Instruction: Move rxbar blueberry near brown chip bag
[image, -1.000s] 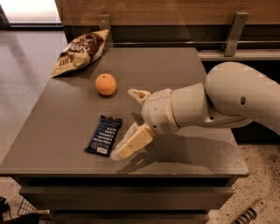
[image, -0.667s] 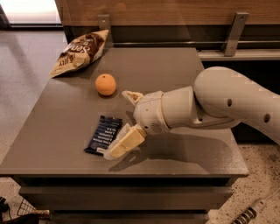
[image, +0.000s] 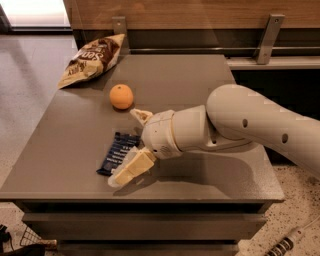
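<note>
The rxbar blueberry (image: 116, 151) lies flat on the grey table (image: 200, 90), near the front left, its right end partly covered by my lower finger. My gripper (image: 123, 146) is open and low over the table, right at the bar's right side, one cream finger (image: 141, 115) behind it and the other finger (image: 131, 170) in front. The brown chip bag (image: 92, 59) lies at the table's far left corner, well away from the bar.
An orange (image: 121, 96) sits between the bar and the chip bag. A wooden wall with metal brackets (image: 268, 35) runs behind the table. The table's front edge (image: 140, 201) is close below the gripper.
My gripper has moved left across the table toward the bar, and its front finger now overlaps the bar's right end. The bar, orange and bag have not moved.
</note>
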